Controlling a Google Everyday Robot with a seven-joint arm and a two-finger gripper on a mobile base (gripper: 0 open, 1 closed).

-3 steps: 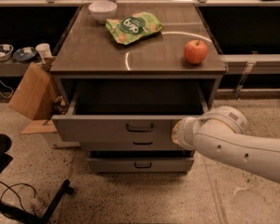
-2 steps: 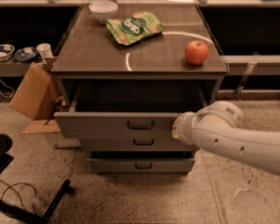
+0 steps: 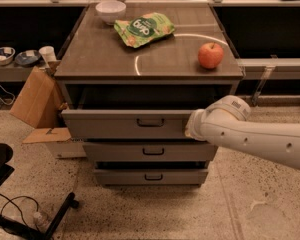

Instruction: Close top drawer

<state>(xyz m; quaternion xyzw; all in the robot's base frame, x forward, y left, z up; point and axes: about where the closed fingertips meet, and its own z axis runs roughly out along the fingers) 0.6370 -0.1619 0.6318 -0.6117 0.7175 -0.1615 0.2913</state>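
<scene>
Evidently the gripper [image 3: 190, 128] is placed against the right end of the top drawer [image 3: 120, 127], well right of its black handle [image 3: 150, 122], presumably so that the front can be pushed inward. Whether the gripper is open or closed cannot be told. The top drawer is seen partly pulled out beneath the counter [image 3: 105, 59]. An apple [image 3: 210, 55], a green bag [image 3: 144, 29] and a white bowl [image 3: 110, 10] are set on the counter, out of the drawer's path. A cardboard box [image 3: 32, 99] is leaned beside the cabinet's left side.

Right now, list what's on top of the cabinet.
A white bowl, a green snack bag and an apple; under the bag is hidden. The gripper is at the top drawer.
</scene>
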